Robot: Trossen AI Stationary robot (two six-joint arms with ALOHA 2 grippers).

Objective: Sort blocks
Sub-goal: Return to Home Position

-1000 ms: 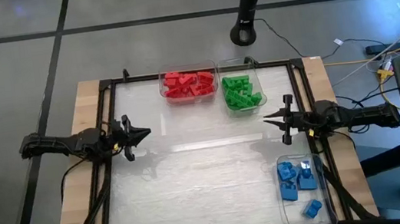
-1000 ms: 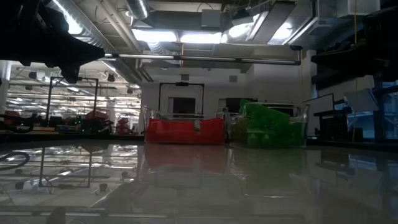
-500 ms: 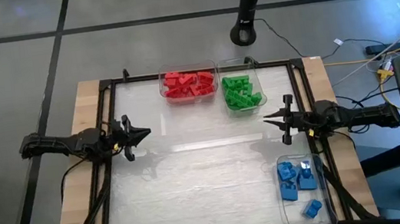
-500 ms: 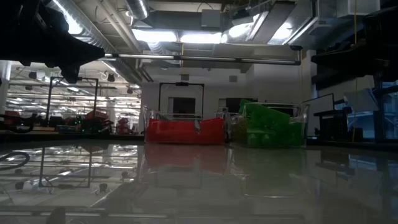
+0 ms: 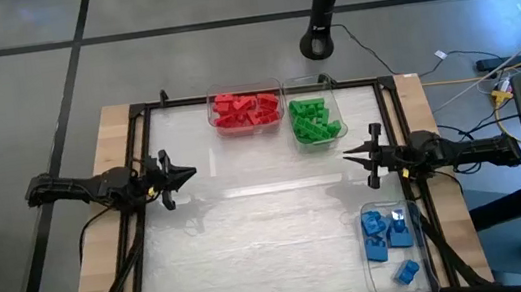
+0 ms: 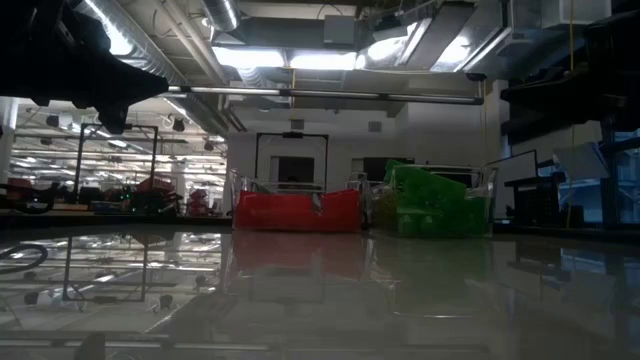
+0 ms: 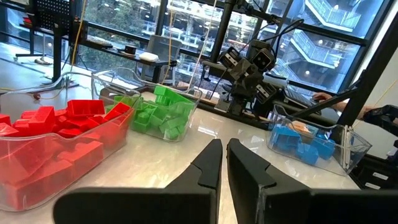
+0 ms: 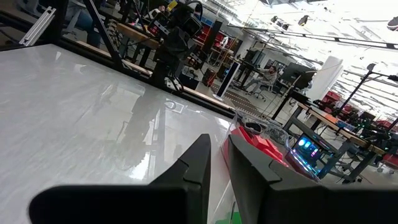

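At the left edge of the table [image 5: 270, 215], mid-depth: left claw [image 5: 184, 176], fingers drawn together to a narrow slit, nothing between them; it points inward across the tabletop, arm stretched out level behind it.

At the right edge, opposite: right claw [image 5: 353, 158], fingers slightly open, nothing held; it points inward toward the left claw, well apart from it.

Contents, working outward:
- Red blocks [image 5: 245, 110]: heaped in the red-block bin [image 5: 208, 100], clear plastic, at the far edge near the middle.
- Green blocks [image 5: 314, 121]: heaped in the green-block bin [image 5: 331, 86], clear plastic, just beside the red one on its right.
- Blue blocks [image 5: 387, 234]: a smaller lot in the blue-block bin [image 5: 381, 276], clear plastic, at the near right corner, just beside the right arm.

Condition of the job: each colour lies in its own bin, with no mixing visible. The high view shows no loose block on the tabletop between the claws. Sorting looks finished. What is left, by my reading, is only for both arms to park; they already sit drawn back to the table's sides.

Markings: no brand, label or writing can be read on the blocks, bins, arms or table. The wrist views show bins, blocks, tabletop and the room behind, nothing legible.
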